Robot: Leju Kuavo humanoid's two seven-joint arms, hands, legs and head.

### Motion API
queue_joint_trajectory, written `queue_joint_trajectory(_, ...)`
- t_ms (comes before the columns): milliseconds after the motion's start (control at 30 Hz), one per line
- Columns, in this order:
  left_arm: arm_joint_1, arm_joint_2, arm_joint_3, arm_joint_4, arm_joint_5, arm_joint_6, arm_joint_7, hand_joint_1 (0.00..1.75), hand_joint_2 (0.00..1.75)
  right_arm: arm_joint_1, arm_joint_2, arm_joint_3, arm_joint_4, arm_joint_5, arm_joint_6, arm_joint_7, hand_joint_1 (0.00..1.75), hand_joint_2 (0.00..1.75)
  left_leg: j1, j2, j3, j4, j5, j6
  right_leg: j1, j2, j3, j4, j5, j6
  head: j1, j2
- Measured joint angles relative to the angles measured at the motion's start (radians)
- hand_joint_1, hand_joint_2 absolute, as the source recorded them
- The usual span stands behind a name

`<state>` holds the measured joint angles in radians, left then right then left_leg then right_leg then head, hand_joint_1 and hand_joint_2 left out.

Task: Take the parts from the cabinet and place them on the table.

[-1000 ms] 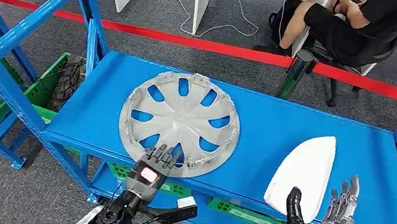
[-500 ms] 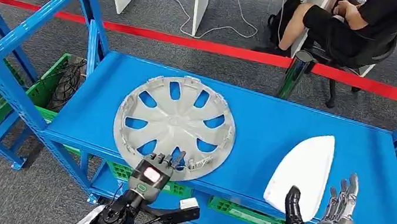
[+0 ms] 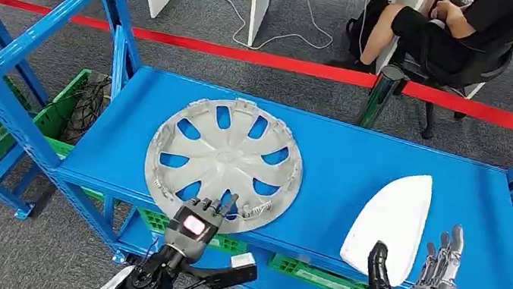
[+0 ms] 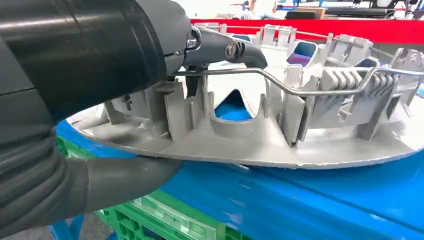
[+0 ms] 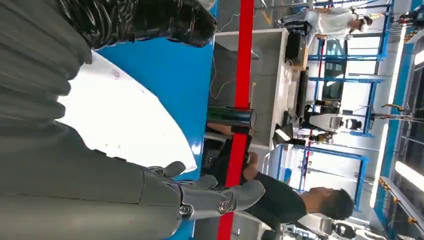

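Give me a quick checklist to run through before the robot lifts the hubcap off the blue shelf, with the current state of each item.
1. Left hand grips the hubcap rim: ok; in the left wrist view the thumb sits under the rim and a finger over it.
2. Grip firm enough to lift: cannot tell.
3. Hubcap free of the white part: ok, they lie apart on the blue shelf.
4. Right hand holding nothing: ok, fingers apart beside the white part.
5. Seated person out of the way: ok, behind the red tape.
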<state>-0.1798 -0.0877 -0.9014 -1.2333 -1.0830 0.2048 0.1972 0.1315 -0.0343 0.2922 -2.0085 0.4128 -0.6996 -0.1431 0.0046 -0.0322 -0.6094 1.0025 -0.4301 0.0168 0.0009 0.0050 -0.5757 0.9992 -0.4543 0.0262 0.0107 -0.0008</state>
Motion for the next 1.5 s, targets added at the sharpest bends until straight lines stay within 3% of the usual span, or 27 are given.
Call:
queue_joint_trajectory(133, 0.007, 0.007, 0.001, -0.032, 0.063, -0.006, -0.007, 1.75, 1.75, 0.007, 0.0, 0.0, 0.0, 0.002, 0.0, -0.002, 0.0, 1.75, 0.0, 0.0, 0.0, 0.0, 0.0, 0.0, 0.0, 0.0, 0.0, 0.0, 0.0, 0.0, 0.0, 0.0)
queue_joint_trajectory(300, 0.024, 0.038, 0.013, -0.155, 0.418, -0.012, -0.095, 1.75, 1.75, 0.028, 0.0, -0.005, 0.0, 0.004, 0.0, -0.012, 0.0, 1.75, 0.0, 0.0, 0.0, 0.0, 0.0, 0.0, 0.0, 0.0, 0.0, 0.0, 0.0, 0.0, 0.0, 0.0)
queue_joint_trajectory(433, 0.036, 0.067, 0.04, -0.278, 0.646, 0.011, -0.164, 1.75, 1.75, 0.042, 0.0, -0.007, 0.0, 0.002, 0.0, -0.021, 0.0, 1.75, 0.0, 0.0, 0.0, 0.0, 0.0, 0.0, 0.0, -0.001, 0.001, 0.0, -0.001, -0.001, 0.0, 0.0)
queue_joint_trajectory(533, 0.054, 0.085, 0.065, -0.364, 0.752, 0.043, -0.217, 1.75, 1.75, 0.051, 0.0, -0.009, 0.0, 0.0, 0.0, -0.024, 0.0, 1.75, 0.0, 0.0, 0.0, 0.0, -0.001, 0.0, 0.0, -0.001, 0.001, 0.0, -0.002, 0.0, -0.001, 0.0)
queue_joint_trajectory(633, 0.07, 0.1, 0.087, -0.429, 0.771, 0.044, -0.223, 1.75, 1.75, 0.054, 0.0, -0.009, -0.001, 0.0, 0.0, -0.026, 0.0, 1.75, 0.0, 0.0, 0.0, 0.0, -0.001, 0.0, 0.0, -0.001, 0.0, 0.0, -0.002, 0.0, 0.0, 0.0)
queue_joint_trajectory(800, 0.092, 0.115, 0.106, -0.505, 0.801, 0.079, -0.276, 1.38, 1.75, 0.059, 0.0, -0.015, -0.003, 0.003, 0.0, -0.027, 0.0, 1.75, 0.0, 0.0, -0.001, 0.0, -0.001, 0.0, 0.0, 0.0, 0.0, 0.0, -0.002, 0.0, 0.001, 0.0)
queue_joint_trajectory(933, 0.112, 0.126, 0.121, -0.559, 0.801, 0.099, -0.287, 1.45, 1.75, 0.064, 0.0, -0.021, -0.005, 0.01, 0.0, -0.027, 0.0, 1.75, 0.0, 0.0, -0.001, 0.0, -0.001, 0.0, 0.0, 0.0, -0.001, 0.0, -0.002, 0.0, 0.001, 0.0)
queue_joint_trajectory(1033, 0.118, 0.13, 0.131, -0.587, 0.819, 0.108, -0.306, 1.34, 1.75, 0.067, 0.0, -0.024, -0.005, 0.01, 0.0, -0.027, 0.0, 1.75, 0.0, 0.0, -0.002, 0.0, -0.001, 0.0, 0.0, 0.0, -0.001, 0.0, -0.002, 0.0, 0.001, 0.0)
queue_joint_trajectory(1133, 0.129, 0.134, 0.137, -0.613, 0.819, 0.129, -0.324, 1.71, 1.75, 0.068, 0.0, -0.024, -0.006, 0.014, 0.0, -0.027, 0.0, 1.75, 0.0, 0.0, -0.002, 0.0, -0.001, 0.0, 0.0, 0.0, -0.001, 0.0, -0.002, 0.0, 0.0, 0.0)
queue_joint_trajectory(1333, 0.134, 0.137, 0.148, -0.645, 0.861, 0.136, -0.332, 1.75, 1.75, 0.075, 0.0, -0.029, -0.008, 0.014, 0.0, -0.032, 0.0, 1.75, 0.0, 0.0, -0.003, 0.0, -0.001, 0.0, 0.0, 0.0, -0.002, 0.0, -0.002, 0.0, 0.0, 0.0)
queue_joint_trajectory(1500, 0.134, 0.14, 0.155, -0.657, 0.87, 0.137, -0.342, 1.75, 1.75, 0.08, 0.001, -0.03, -0.011, 0.012, 0.0, -0.038, 0.0, 1.75, -0.004, 0.0, -0.004, 0.005, -0.006, 0.007, -0.005, 0.0, -0.001, -0.003, -0.003, 0.007, -0.002, 0.0)
